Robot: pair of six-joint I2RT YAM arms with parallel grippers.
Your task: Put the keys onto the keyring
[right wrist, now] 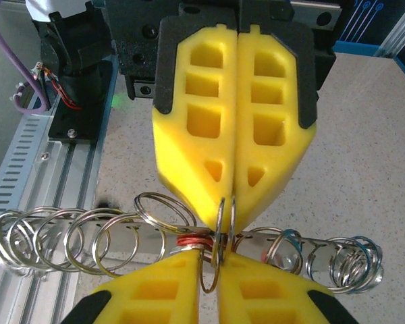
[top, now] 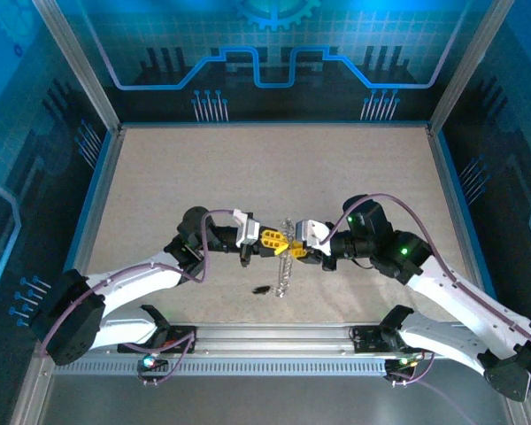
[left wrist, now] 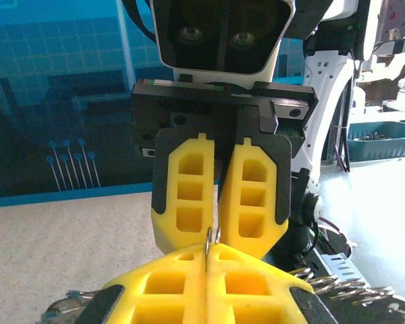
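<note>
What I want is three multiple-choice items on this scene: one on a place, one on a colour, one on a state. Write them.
1. Where do the left gripper and right gripper meet?
A. by the back wall
B. middle of the table, at the row of rings
C. at the left rail

2. What colour are the fingers?
A. yellow
B. green
C. white

3. How is the left gripper?
A. wide open
B. shut on the keyring
C. shut on nothing

Key: 1 B, they face tip to tip at the rings; 2 A, all four are yellow; 3 B, its jaws pinch the thin silver loop.
</note>
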